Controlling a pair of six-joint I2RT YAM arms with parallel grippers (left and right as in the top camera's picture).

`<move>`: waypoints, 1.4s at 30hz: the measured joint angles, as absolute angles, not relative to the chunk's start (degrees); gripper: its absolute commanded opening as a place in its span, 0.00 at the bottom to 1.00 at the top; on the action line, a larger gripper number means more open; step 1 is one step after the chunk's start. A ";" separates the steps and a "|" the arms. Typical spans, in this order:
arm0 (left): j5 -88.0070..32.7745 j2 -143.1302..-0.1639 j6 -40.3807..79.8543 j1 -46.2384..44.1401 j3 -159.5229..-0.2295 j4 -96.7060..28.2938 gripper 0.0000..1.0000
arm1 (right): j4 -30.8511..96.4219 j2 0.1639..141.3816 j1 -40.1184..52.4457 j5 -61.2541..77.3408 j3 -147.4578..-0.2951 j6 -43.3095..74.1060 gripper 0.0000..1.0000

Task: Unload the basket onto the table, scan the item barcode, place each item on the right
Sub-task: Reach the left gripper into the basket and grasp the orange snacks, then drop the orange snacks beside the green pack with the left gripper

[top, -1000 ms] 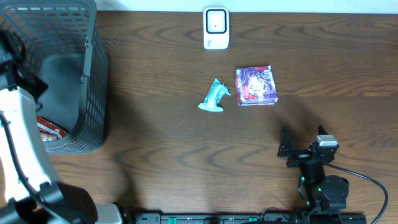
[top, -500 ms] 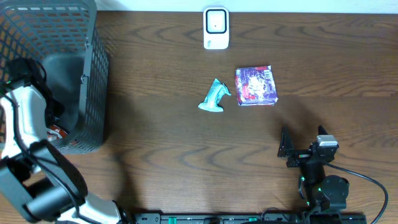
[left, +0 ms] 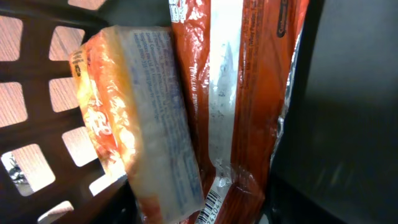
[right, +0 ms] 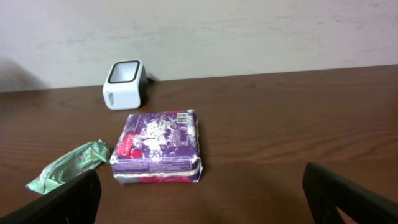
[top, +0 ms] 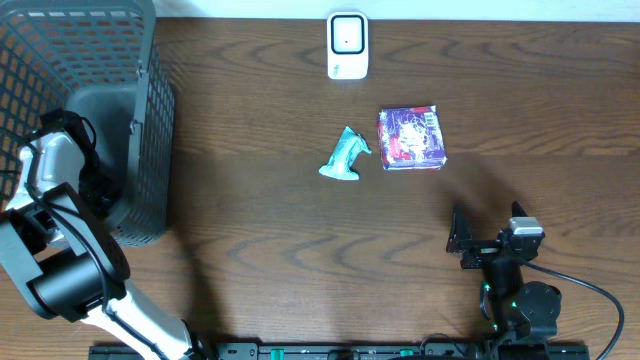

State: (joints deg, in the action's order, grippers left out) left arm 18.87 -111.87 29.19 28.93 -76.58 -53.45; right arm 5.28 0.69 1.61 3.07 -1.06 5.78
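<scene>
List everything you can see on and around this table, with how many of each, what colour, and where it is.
table: one, dark brown wood, under everything
basket: one, dark grey mesh, left end of the table
orange packets: two, orange-red, side by side inside the basket, one showing a barcode
scanner: one, white, far edge, centre
purple packet: one, purple, right of centre
green wrapper: one, teal-green, just left of the purple packet
left arm: one, white and black, reaches into the basket; jaws not visible
right gripper: one, black, open and empty, near edge, right
</scene>
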 measured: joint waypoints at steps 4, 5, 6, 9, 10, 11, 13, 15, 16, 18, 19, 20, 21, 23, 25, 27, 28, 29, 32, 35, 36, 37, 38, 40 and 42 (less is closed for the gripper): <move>16.91 -112.09 30.02 28.99 -76.66 -53.47 0.31 | 5.26 0.69 1.61 3.07 -1.06 5.78 0.99; 16.64 -112.12 29.91 29.02 -76.66 -53.60 0.24 | 5.28 0.69 1.61 3.07 -1.06 5.78 0.99; 16.71 -112.14 29.58 29.06 -76.69 -53.84 0.20 | 5.26 0.69 1.61 3.07 -1.06 5.78 0.99; 16.73 -112.09 29.50 29.26 -77.08 -54.41 0.08 | 5.26 0.69 1.61 3.07 -1.06 5.78 0.99; 16.62 -112.07 29.43 29.26 -77.28 -54.59 0.07 | 5.26 0.69 1.61 3.07 -1.06 5.78 0.99; 16.43 -112.07 29.15 29.26 -77.49 -54.81 0.08 | 5.26 0.69 1.61 3.07 -1.06 5.78 0.99; 15.62 -112.07 28.88 29.26 -78.00 -55.37 0.07 | 5.26 0.69 1.61 3.07 -1.06 5.78 0.99; 13.91 -112.07 28.64 29.23 -79.05 -56.49 0.07 | 5.28 0.69 1.61 3.07 -1.06 5.80 0.99; 12.91 -112.07 28.51 29.21 -79.75 -56.99 0.07 | 5.28 0.69 1.61 3.07 -1.06 5.78 0.99; 11.22 -111.59 28.49 29.15 -81.45 -57.67 0.07 | 5.28 0.69 1.61 3.07 -1.06 5.78 0.99; 10.48 -111.07 28.47 29.15 -82.28 -57.67 0.07 | 5.26 0.69 1.61 3.07 -1.06 5.78 0.99; 9.54 -109.95 28.47 29.15 -83.35 -57.63 0.07 | 5.28 0.69 1.61 3.07 -1.06 5.78 0.99; 8.80 -108.66 28.47 29.15 -84.23 -57.32 0.07 | 5.28 0.69 1.61 3.07 -1.06 5.78 0.99; 6.70 -104.36 28.47 29.15 -85.86 -55.07 0.07 | 5.28 0.69 1.61 3.07 -1.06 5.78 0.99; 4.51 -98.94 28.49 29.15 -87.11 -52.10 0.07 | 5.28 0.69 1.61 3.07 -1.06 5.78 0.99; 2.00 -92.73 28.49 29.10 -88.01 -48.16 0.07 | 5.26 0.69 1.61 3.07 -1.06 5.78 0.99; 0.89 -89.95 28.49 29.02 -88.27 -46.33 0.07 | 5.28 0.69 1.61 3.07 -1.06 5.78 0.99; -0.45 -86.72 28.49 28.82 -88.58 -44.51 0.07 | 5.28 0.69 1.61 3.07 -1.06 5.78 0.99; -3.77 -79.13 28.49 27.29 -88.88 -40.18 0.07 | 5.28 0.69 1.61 3.07 -1.06 5.78 0.99; -7.38 -73.41 28.14 22.90 -88.97 -37.41 0.07 | 5.26 0.69 1.61 3.07 -1.06 5.78 0.99; -8.40 -72.16 27.70 20.75 -88.97 -36.77 0.07 | 5.26 0.69 1.61 3.07 -1.06 5.78 0.99; -9.47 -71.05 26.87 17.80 -89.06 -36.51 0.07 | 5.26 0.69 1.61 3.07 -1.06 5.78 0.99; -10.28 -70.52 25.96 14.61 -89.08 -36.42 0.07 | 5.28 0.69 1.61 3.05 -1.06 5.80 0.99; -11.44 -70.48 23.07 7.22 -89.08 -36.36 0.07 | 5.26 0.69 1.61 3.05 -1.06 5.78 0.99; -11.79 -72.10 20.16 0.10 -89.01 -36.60 0.07 | 5.26 0.69 1.61 3.07 -1.06 5.78 0.99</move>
State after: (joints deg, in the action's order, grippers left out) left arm -11.79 -72.10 20.16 0.10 -89.01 -36.60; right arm 5.26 0.69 1.61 3.07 -1.06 5.78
